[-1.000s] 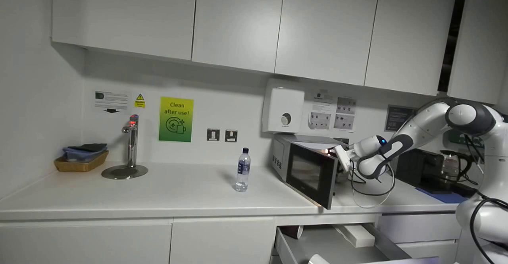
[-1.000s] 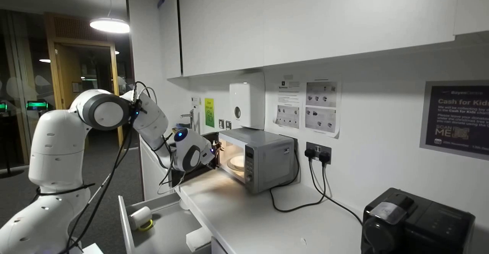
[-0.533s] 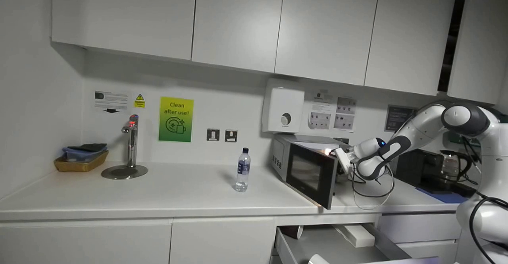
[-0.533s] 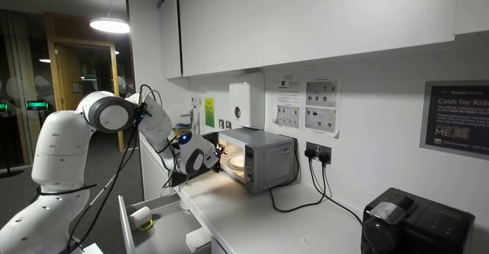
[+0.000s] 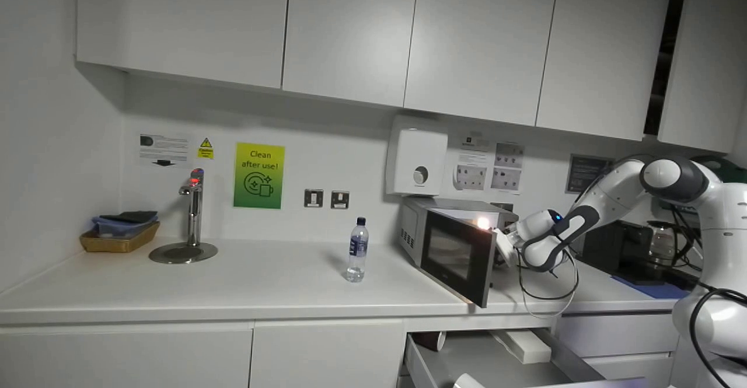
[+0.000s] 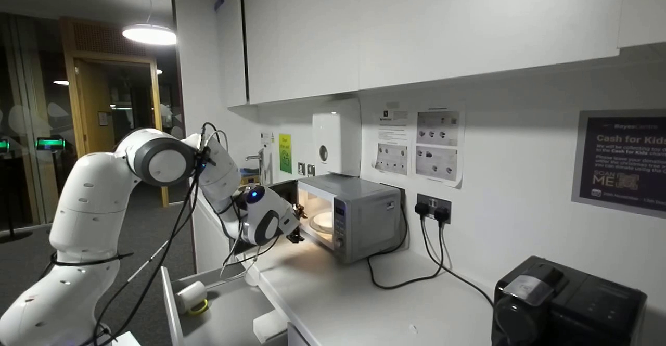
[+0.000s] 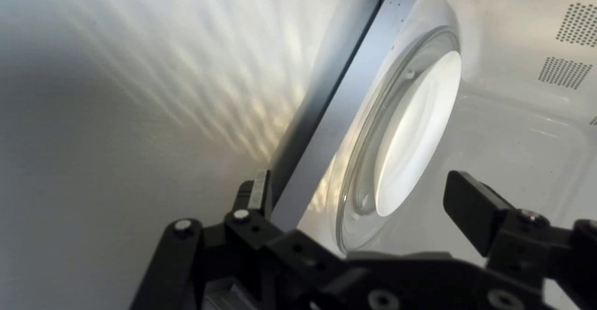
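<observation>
A grey microwave (image 6: 369,221) stands on the counter with its dark door (image 5: 458,257) open and its inside lit. Inside, a white dish (image 7: 419,133) rests on the round glass turntable (image 7: 345,198); the dish also shows in an exterior view (image 6: 323,221). My gripper (image 6: 298,224) is at the microwave's opening. In the wrist view the gripper (image 7: 361,198) is open, its fingers wide apart with nothing between them touching. The turntable and dish appear beyond the fingers, and the left finger overlaps the front sill. In an exterior view the door hides the fingertips.
A water bottle (image 5: 357,251) stands on the counter left of the open door. Below, a drawer (image 6: 234,304) is pulled out, holding a white mug (image 6: 191,296) and a white box (image 6: 270,326). A black coffee machine (image 6: 567,304) and power cables (image 6: 385,286) are on the counter.
The arm has lowered and its elbow has shifted forward, towards the microwave. The gripper sits a little lower at the opening. The microwave, its door and the dish have not moved.
</observation>
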You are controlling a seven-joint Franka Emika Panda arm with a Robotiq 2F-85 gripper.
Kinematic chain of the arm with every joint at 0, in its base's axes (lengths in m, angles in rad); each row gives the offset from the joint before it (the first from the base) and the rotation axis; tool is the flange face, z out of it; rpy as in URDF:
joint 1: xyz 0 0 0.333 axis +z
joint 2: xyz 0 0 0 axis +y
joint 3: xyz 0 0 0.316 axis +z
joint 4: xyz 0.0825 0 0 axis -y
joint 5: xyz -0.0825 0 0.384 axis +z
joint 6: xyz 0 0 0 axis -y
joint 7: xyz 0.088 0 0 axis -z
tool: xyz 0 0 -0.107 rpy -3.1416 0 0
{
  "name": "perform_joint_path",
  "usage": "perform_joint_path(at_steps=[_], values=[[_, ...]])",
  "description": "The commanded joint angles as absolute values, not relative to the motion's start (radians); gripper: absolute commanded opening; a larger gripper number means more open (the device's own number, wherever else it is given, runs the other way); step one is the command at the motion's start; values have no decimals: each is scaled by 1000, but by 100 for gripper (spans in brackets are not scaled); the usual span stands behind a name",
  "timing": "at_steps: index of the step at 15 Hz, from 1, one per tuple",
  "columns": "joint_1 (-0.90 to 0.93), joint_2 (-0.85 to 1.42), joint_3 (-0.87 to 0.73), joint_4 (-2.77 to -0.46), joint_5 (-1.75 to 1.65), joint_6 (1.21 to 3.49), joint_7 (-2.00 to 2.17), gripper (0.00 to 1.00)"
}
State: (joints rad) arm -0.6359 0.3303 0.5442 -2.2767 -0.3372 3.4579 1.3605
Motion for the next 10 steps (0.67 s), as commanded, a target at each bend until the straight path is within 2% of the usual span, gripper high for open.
perform_joint_path(at_steps=[1,10], values=[[-633,351,537,-2240,-403,3453,1283,100],[-628,354,506,-2181,-518,3420,1092,100]])
